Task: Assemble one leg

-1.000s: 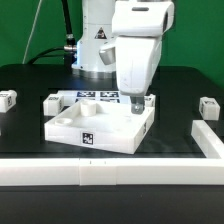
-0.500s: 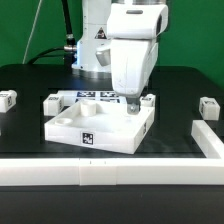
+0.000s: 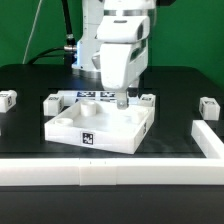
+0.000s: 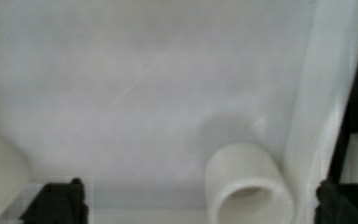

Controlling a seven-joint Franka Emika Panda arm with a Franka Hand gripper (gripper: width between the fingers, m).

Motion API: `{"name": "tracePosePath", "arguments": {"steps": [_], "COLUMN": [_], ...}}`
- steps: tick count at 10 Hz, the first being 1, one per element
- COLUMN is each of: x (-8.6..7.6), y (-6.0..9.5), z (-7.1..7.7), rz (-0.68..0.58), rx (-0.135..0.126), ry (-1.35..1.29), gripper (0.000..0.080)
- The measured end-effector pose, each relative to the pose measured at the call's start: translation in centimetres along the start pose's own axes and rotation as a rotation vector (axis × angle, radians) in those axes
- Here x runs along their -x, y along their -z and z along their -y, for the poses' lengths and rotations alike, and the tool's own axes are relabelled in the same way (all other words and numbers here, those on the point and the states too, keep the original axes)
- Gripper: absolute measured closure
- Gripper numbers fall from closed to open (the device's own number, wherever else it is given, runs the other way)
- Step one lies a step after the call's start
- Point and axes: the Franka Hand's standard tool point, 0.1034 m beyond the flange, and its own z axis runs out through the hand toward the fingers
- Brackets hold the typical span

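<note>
Small white legs lie on the black table: one at the exterior view's far left (image 3: 7, 99) and one at its far right (image 3: 209, 107). Two more small white blocks sit by the back corners of the large white square piece (image 3: 100, 128), one to the left (image 3: 50, 101) and one to the right (image 3: 147, 99). My gripper (image 3: 121, 101) hangs over the back part of that piece, open and empty. In the wrist view the gripper (image 4: 202, 205) has its dark fingertips (image 4: 59, 202) wide apart. Below them are the piece's white surface and a round socket (image 4: 256, 187).
The marker board (image 3: 93, 97) lies behind the square piece. A white rail runs along the table's front (image 3: 110, 172) and up the exterior view's right side (image 3: 205, 140). The robot's base (image 3: 90, 45) stands at the back.
My gripper has moved toward the exterior view's left, away from the square piece's back right corner. It has stayed open and empty, and the parts have not moved.
</note>
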Motion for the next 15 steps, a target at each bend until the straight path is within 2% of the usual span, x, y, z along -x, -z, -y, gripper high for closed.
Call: {"name": "tracePosePath", "arguments": {"steps": [1, 4, 6, 8, 9, 10, 11, 12, 13, 14, 15], "x": [0.9, 1.3, 1.5, 1.6, 1.6, 1.6, 1.6, 1.6, 1.6, 1.6, 1.5], "y": [-0.5, -1.3, -2.6, -3.4, -3.4, -3.4, -3.4, -3.4, -3.4, -3.4, -3.4], "z": [0.9, 2.1, 2.7, 2.8, 2.6, 2.6, 2.6, 2.6, 2.6, 2.6, 2.5], "rz": [0.006, 0.016, 0.021, 0.014, 0.009, 0.009, 0.009, 0.009, 0.009, 0.01, 0.008], "rx": [-0.014, -0.041, -0.064, -0.059, -0.048, -0.049, -0.049, -0.049, -0.049, -0.049, -0.046], "ry": [-0.015, -0.063, -0.064, -0.061, -0.061, -0.061, -0.061, -0.061, -0.061, -0.061, -0.061], "gripper": [0.015, 0.015, 0.015, 0.015, 0.015, 0.024, 0.024, 0.0435, 0.0572, 0.0572, 0.0741]}}
